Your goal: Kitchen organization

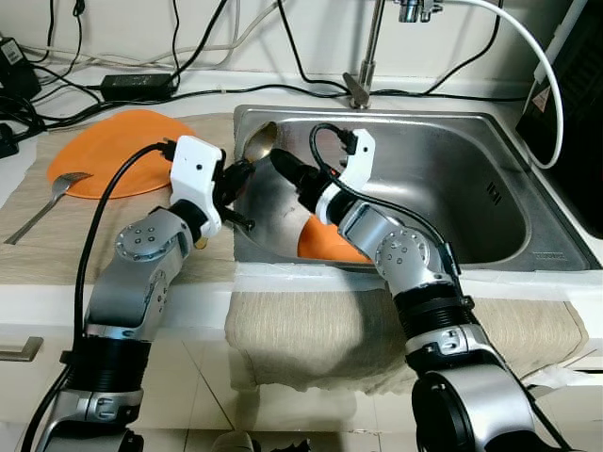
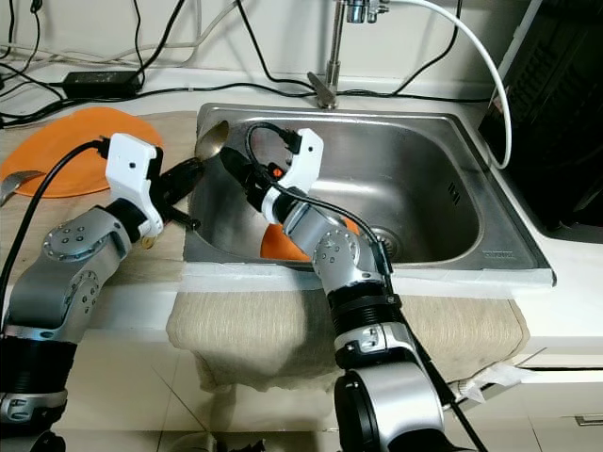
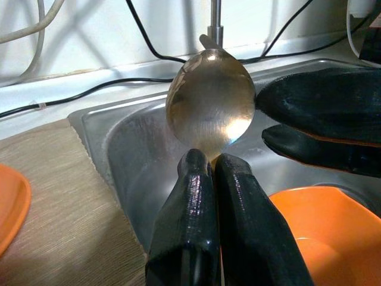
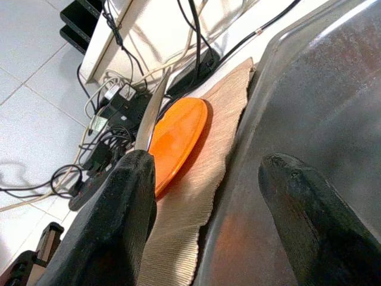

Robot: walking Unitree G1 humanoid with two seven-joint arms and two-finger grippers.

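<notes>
Fork (image 1: pixel 42 202) and orange plate (image 1: pixel 113 151) lie on the mat at left. Left gripper (image 3: pixel 208 164), fingers pinched together, clamps a metal spoon (image 3: pixel 209 107) above the sink (image 1: pixel 490 179) rim. Right gripper (image 1: pixel 273 165) spreads wide beside the spoon, holding nothing, above an orange bowl (image 1: pixel 325 245) in the basin.
</notes>
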